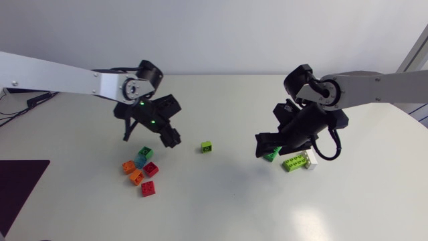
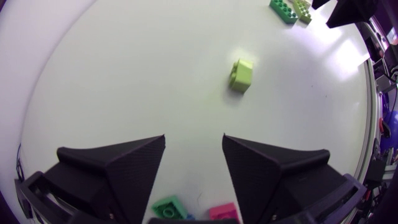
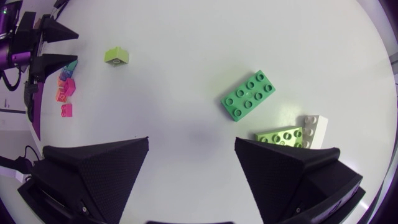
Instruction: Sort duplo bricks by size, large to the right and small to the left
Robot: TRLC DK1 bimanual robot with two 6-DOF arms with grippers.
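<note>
Several small bricks, green (image 1: 145, 153), teal, orange (image 1: 128, 167) and red (image 1: 148, 189), lie clustered left of centre. My left gripper (image 1: 168, 138) hovers just beyond them, open and empty (image 2: 194, 140); a green brick (image 2: 169, 206) and a red brick (image 2: 222, 211) show under its fingers. A small lime brick (image 1: 206, 146) (image 2: 241, 74) (image 3: 116, 56) lies alone ahead of it, mid-table. At the right lie a large green brick (image 1: 272, 154) (image 3: 249, 94), a large lime brick (image 1: 294, 161) (image 3: 281, 135) and a white brick (image 1: 311, 161) (image 3: 316, 127). My right gripper (image 1: 266, 144) (image 3: 191, 143) hangs open over the green one's near side, holding nothing.
A dark purple mat (image 1: 20, 184) covers the table's front-left corner. The white tabletop (image 1: 221, 201) is bare along the front and between the two groups of bricks.
</note>
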